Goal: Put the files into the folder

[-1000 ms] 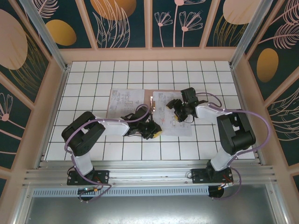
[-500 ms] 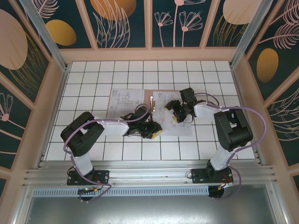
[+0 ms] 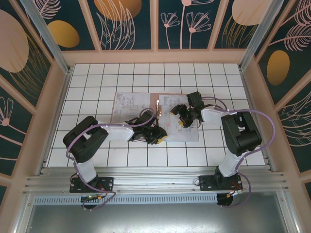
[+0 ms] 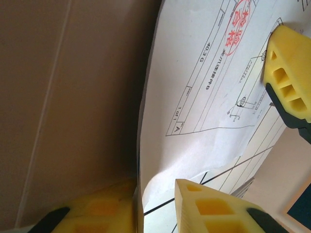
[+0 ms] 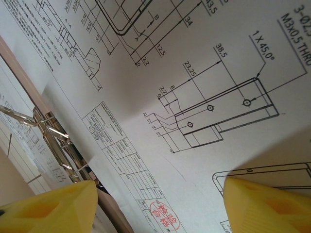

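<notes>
— Your left tool (image 4: 155,187) straddles the sheet's (image 4: 194,107) lifted edge; whether clamped, I cannot tell.
— And the right tool (image 3: 178,117)?
— Released, crept toward the clip (image 5: 51,128); sheet lies on your open folder (image 4: 73,97), nearly filed.

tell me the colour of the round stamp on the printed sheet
Red. The stamp shows best in the left wrist view.

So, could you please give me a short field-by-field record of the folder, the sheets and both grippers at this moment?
folder: brown card, lying open
printed sheets: white, lying on both halves of the folder
metal clip: at the centre fold, beside the right-hand sheet
left gripper: fingers close together with a sheet's edge between them; grip uncertain
right gripper: open, fingers wide apart over the right-hand sheet
</notes>
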You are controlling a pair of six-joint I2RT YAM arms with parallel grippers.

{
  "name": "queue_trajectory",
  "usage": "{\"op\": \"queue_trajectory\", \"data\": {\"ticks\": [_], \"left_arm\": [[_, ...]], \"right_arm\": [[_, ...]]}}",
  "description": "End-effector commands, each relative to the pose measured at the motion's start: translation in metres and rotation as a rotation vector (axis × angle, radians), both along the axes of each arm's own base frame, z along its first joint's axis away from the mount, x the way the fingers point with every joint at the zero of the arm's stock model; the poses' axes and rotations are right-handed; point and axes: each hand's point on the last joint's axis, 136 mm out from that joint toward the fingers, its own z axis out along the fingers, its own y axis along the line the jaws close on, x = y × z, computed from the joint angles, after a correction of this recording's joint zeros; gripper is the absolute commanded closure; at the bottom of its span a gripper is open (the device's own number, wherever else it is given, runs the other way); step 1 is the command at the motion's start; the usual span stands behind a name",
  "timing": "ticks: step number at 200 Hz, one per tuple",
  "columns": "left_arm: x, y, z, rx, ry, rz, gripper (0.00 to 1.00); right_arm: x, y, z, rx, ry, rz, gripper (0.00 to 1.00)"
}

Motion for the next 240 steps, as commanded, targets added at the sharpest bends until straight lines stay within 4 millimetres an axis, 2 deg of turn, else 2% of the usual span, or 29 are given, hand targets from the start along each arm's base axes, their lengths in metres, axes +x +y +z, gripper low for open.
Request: {"op": "queue_trajectory", "data": {"ticks": [1,32,79,112,142,190,240], "left_arm": [[0.004,0.001,0.006,0.006,-0.008,0.007,0.82],[0.005,-0.001,0.007,-0.008,-0.004,0.014,1.0],[0.008,-0.004,0.013,-0.053,0.006,0.044,1.0],[0.016,-0.003,0.016,-0.055,-0.007,0.06,1.0],[0.024,-0.001,0.016,-0.051,-0.015,0.072,1.0],[0.03,-0.008,0.014,-0.062,-0.013,0.071,1.0],[0.027,-0.005,0.014,-0.054,-0.006,0.071,1.0]], "right_arm": [[-0.005,0.0,-0.005,-0.016,0.007,0.023,0.3],[0.001,0.0,0.005,-0.021,-0.028,0.023,0.29],[0.027,-0.004,0.052,-0.062,-0.165,0.029,0.27],[0.033,-0.015,0.076,-0.065,-0.214,0.004,0.26],[0.028,-0.023,0.077,-0.062,-0.211,-0.01,0.26],[0.024,-0.028,0.075,-0.059,-0.206,-0.021,0.26],[0.025,-0.032,0.076,-0.063,-0.209,-0.037,0.26]]}}
